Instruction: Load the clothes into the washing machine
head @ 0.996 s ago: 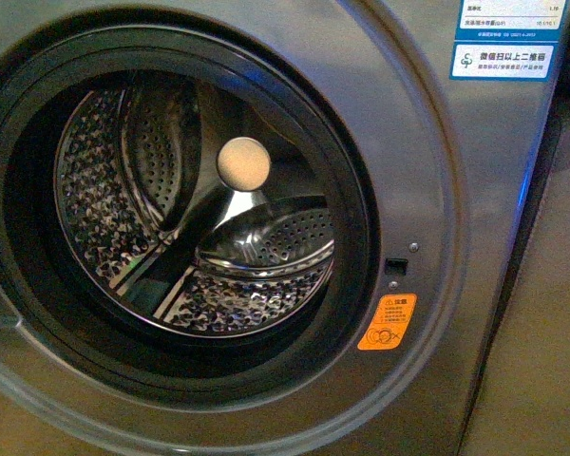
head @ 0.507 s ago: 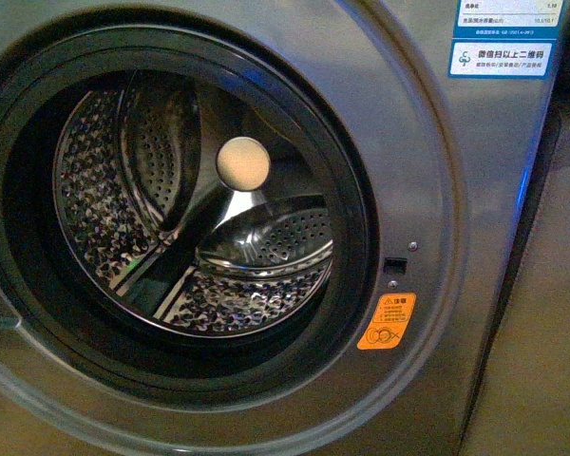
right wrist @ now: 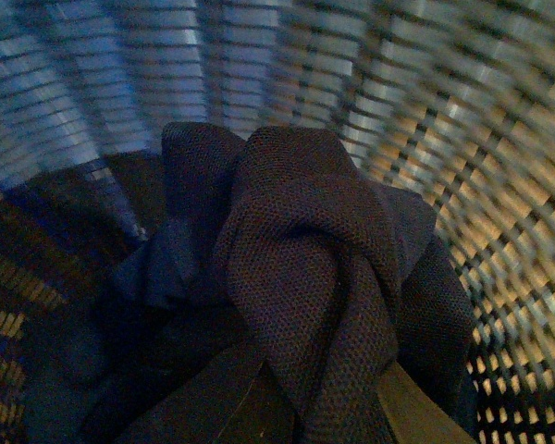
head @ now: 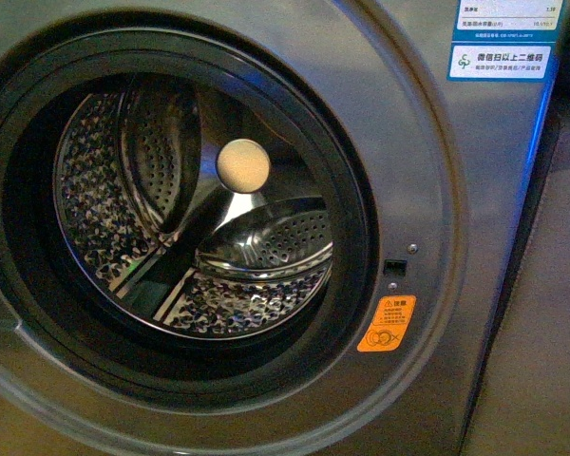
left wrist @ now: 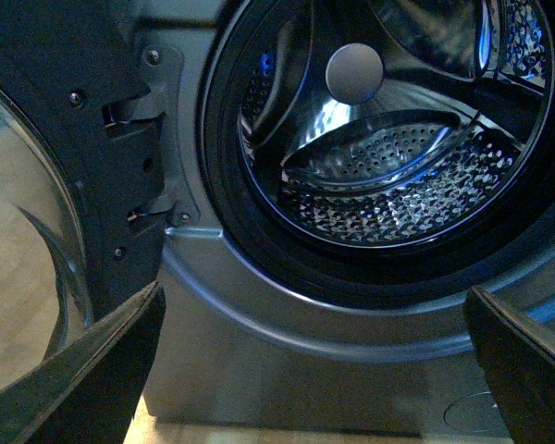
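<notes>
The washing machine is grey, with a black-rimmed porthole and a shiny perforated drum that holds nothing. It also shows in the left wrist view, below and in front of the porthole. My left gripper is open, its dark fingers wide apart, with nothing between them. My right gripper is shut on the clothes, a dark navy knitted garment bunched up between the fingers inside a woven basket. Neither arm shows in the front view.
The machine's open door with its glass bowl hangs beside the porthole in the left wrist view. An orange warning sticker and blue-white labels are on the machine's front. The basket's slatted wall surrounds the right gripper.
The front view has shifted very slightly; the drum stays the same. Nothing else visibly changed.
</notes>
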You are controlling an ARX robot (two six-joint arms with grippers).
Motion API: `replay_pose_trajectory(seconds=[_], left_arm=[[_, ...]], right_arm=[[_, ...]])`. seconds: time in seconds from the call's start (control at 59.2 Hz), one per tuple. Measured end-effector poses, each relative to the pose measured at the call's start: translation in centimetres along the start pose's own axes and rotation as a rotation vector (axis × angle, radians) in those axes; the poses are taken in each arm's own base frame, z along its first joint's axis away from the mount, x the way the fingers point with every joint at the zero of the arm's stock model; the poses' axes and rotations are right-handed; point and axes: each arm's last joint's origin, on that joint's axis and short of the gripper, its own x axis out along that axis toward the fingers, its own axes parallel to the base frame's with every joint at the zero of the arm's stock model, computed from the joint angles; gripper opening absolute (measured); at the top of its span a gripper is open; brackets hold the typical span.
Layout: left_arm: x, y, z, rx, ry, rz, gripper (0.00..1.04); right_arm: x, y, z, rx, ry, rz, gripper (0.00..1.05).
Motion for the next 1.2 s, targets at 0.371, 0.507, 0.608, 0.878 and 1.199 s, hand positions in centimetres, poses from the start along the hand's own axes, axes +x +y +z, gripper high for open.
replay_pose_trajectory(seconds=[0.371,0.507,0.608,0.878,1.199], left_arm=[[0.0,0.0,0.0,0.0,0.0,0.0,0.98],[0.0,0.0,0.0,0.0,0.0,0.0,0.98],[0.0,0.0,0.0,0.0,0.0,0.0,0.98],[0.0,0.0,0.0,0.0,0.0,0.0,0.98],[0.0,0.0,0.0,0.0,0.0,0.0,0.98]], right_arm=[[-12.1,1.3,15.1,-0.095,-0.404,0.047,0.06],[-16.9,2.7,20.4,-0.156,-0.558,0.066,0.06],[-19.6,4.0,23.9,-0.181,-0.648,0.093,0.06],[-26.7,10.1,33.6,-0.256,-0.879,0.249,0.06],[-36.7,20.9,41.8,-0.217,-1.054,0.53,0.06]])
